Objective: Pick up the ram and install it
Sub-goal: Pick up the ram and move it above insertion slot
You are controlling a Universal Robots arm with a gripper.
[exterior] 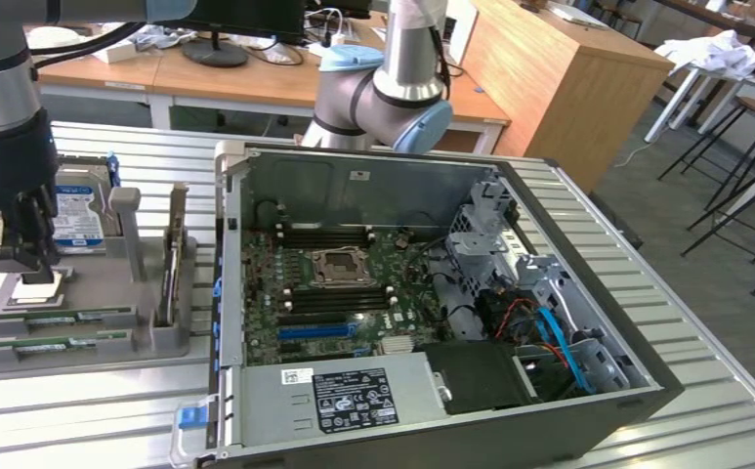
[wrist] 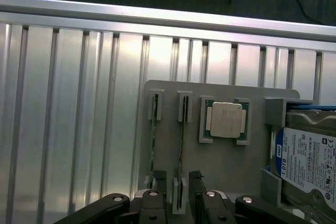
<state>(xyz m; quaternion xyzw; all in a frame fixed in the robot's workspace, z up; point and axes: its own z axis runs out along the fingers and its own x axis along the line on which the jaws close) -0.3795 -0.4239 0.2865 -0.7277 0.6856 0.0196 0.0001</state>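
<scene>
Two green ram sticks lie on edge in slots of a grey holder at the exterior view's left. In the wrist view they show edge-on as thin lines, one beside the other. My gripper hangs low over the holder. Its dark fingers stand apart on either side of the ram stick nearer the silver processor chip, and the gripper is open and holds nothing. The open computer case with its green motherboard lies to the exterior view's right of the holder.
A hard drive with a white and blue label stands in the holder beside the processor chip. The holder and case rest on a ribbed aluminium table. A second arm's base rises behind the case. Desks and stools stand further back.
</scene>
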